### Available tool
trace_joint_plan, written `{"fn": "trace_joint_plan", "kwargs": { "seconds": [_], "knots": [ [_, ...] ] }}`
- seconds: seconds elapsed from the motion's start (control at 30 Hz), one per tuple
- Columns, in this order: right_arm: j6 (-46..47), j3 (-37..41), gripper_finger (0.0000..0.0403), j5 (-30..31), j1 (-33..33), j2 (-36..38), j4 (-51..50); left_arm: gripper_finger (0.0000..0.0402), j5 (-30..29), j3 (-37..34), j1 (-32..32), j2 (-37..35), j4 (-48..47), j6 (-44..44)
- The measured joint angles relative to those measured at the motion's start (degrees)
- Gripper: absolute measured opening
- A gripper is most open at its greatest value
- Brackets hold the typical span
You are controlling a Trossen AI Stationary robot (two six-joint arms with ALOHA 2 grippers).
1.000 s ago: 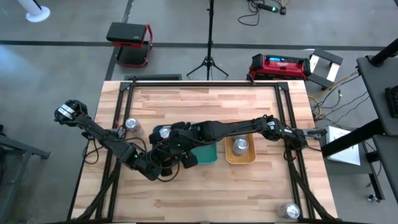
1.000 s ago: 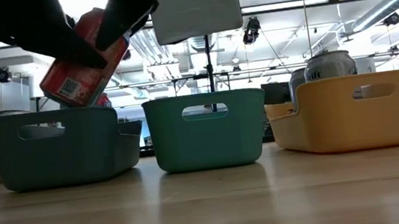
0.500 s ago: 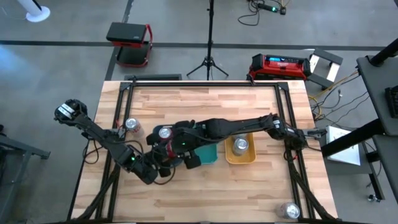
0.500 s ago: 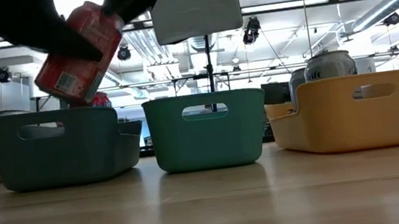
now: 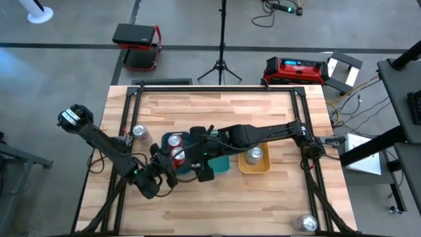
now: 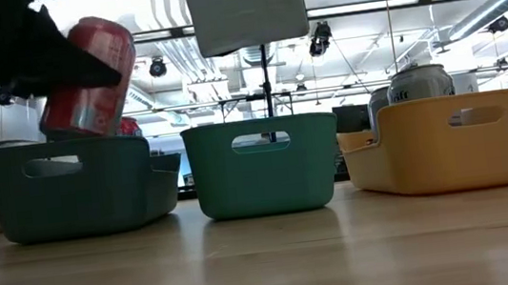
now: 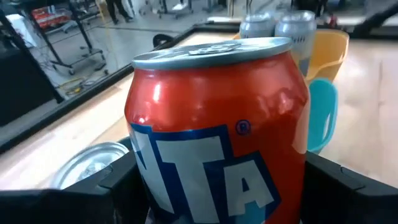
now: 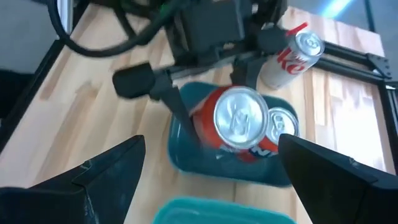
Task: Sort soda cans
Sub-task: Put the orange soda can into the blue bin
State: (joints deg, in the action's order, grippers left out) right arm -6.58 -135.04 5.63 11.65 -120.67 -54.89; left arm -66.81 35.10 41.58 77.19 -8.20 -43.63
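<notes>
wood table [image 5: 263, 112] | left tool [image 8: 205, 93] clamps red can [image 8: 239, 121], now upright over dark teal tray [image 6: 77, 187] | right tool [image 8: 211, 186] spread

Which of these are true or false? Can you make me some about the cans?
1. The left gripper holds a red can. True.
2. The orange tray is empty. False: a silver can stands in it.
3. The red can is above the dark teal tray. True.
4. Every can is in a tray. False: a loose can stands on the table.
</notes>
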Motion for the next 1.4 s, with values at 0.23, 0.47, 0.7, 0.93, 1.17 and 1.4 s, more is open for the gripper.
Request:
{"fn": "trace_joint_plan", "kwargs": {
  "seconds": [0.23,0.47,0.7,0.93,1.17,1.4],
  "knots": [
    [1.86,4.97,0.0364,0.54,0.1,-1.02,12.53,0.0286,-1.62,-5.83,0.11,0.39,9.29,1.07],
    [3.31,19.76,0.0364,6.81,0.41,-0.51,33.73,0.0286,-3.94,-8.62,1.22,0.43,11.56,0.92],
    [5.26,33.02,0.0328,12.13,0.75,1.16,57.8,0.0286,-4.19,-11.55,3.3,1.19,16.37,0.87],
    [8.13,43.73,0.0202,12.41,0.47,2.34,75.5,0.0286,-4.75,-12.03,3.46,1.2,17.05,1.85],
    [8.82,49.62,0.0081,12.38,0.0,2.37,94.77,0.0286,-7.65,-12.51,3.44,1.94,18.17,0.02],
    [14.26,48.76,0.0014,8.41,-2.41,-2.03,95.17,0.0286,-8.54,-12.56,3.39,4.97,19.72,-0.42]
  ]
}}
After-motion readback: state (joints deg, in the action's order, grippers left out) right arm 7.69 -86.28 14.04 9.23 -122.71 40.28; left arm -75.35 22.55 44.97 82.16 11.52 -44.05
